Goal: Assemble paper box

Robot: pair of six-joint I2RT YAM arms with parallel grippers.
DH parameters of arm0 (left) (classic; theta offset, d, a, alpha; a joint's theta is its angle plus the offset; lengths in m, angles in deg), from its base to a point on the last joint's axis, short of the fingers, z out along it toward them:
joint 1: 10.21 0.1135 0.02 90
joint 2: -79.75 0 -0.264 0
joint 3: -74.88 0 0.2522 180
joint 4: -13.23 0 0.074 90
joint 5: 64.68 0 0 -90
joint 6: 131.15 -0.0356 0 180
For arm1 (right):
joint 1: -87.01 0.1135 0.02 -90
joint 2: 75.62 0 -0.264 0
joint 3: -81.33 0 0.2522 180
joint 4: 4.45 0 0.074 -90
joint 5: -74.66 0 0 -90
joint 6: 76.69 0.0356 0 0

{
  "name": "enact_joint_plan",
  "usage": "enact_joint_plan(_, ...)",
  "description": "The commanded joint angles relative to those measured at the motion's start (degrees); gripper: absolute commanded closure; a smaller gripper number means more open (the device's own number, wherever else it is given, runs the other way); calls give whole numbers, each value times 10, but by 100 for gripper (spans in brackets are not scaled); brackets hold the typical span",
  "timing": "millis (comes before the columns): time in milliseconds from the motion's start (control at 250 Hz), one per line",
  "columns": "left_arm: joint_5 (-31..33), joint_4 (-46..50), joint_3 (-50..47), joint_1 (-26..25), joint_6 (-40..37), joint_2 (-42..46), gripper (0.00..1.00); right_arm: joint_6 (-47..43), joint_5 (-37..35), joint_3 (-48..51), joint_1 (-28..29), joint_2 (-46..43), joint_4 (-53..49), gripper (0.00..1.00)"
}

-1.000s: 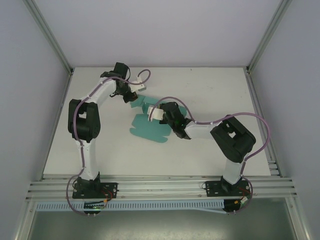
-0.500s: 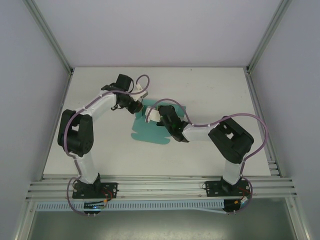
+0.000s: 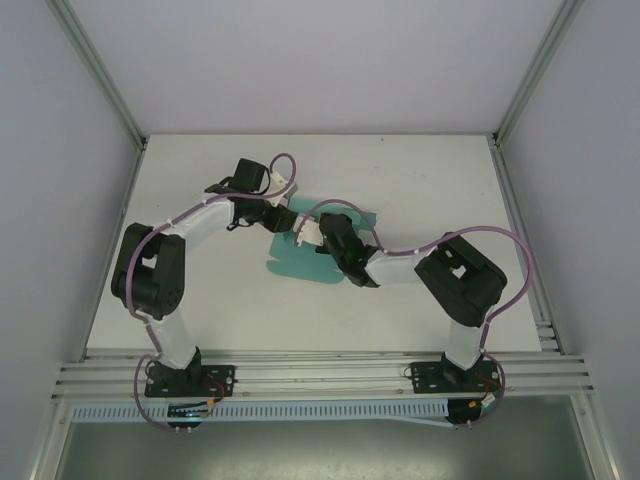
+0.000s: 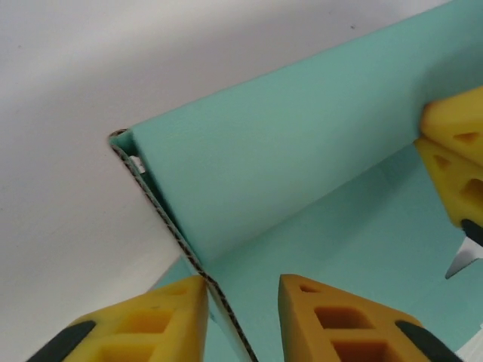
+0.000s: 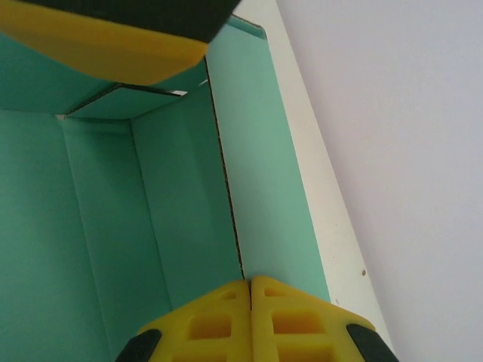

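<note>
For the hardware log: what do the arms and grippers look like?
The left arm and right arm have white links, black joint housings and purple cables. The left gripper and right gripper carry yellow fingers with recessed cells, black at the base.

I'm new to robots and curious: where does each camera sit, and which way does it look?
Top external: fixed above and behind the arms, looking down on the table; both arms, left gripper and right gripper at the paper box.
Left wrist: rides the left arm, looking along its parted fingers at a box wall.
Right wrist: rides the right arm, looking past its closed fingers into the box.
Shared: each wrist view catches the other gripper's yellow fingers.
</note>
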Motion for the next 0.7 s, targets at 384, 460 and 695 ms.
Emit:
enact_joint_plan(384, 106, -31, -66, 72, 137, 162, 2, -25, 55, 47, 3, 6, -39, 100)
enact_joint_plan(460, 85, -37, -81, 114, 159, 163, 2, -21, 58, 46, 1, 5, -40, 100)
enact_joint_plan(695, 18, -63, -111, 126, 107, 89, 15, -11, 69, 38, -7, 4, -60, 100)
